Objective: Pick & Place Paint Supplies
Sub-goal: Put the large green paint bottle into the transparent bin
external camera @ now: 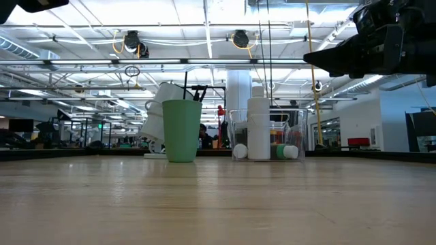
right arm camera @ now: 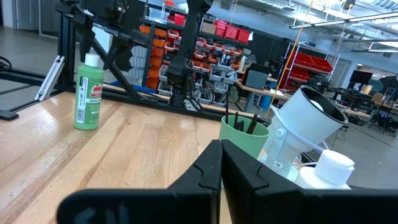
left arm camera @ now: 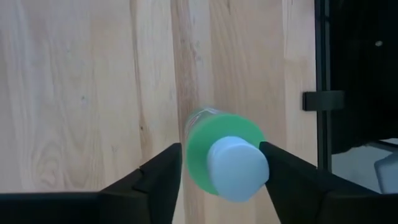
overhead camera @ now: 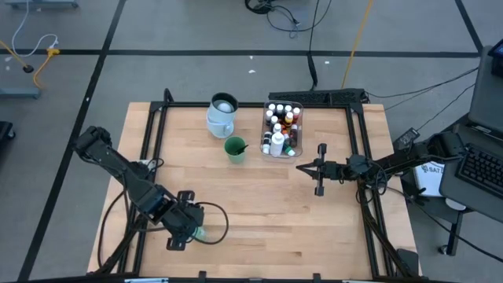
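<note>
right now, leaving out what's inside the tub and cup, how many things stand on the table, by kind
pale-blue jug: 1
green cup: 1
clear tub: 1
green bottle outside the tub: 1
total: 4

1. Bright, even light falls from ceiling strips (external camera: 225,41) seen in the low view; glare whitens them.
2. The bench (overhead camera: 259,220) shows only soft, faint shadows.
3. In the left wrist view the bottle (left arm camera: 227,162) cap is blurred, too near for focus.
</note>
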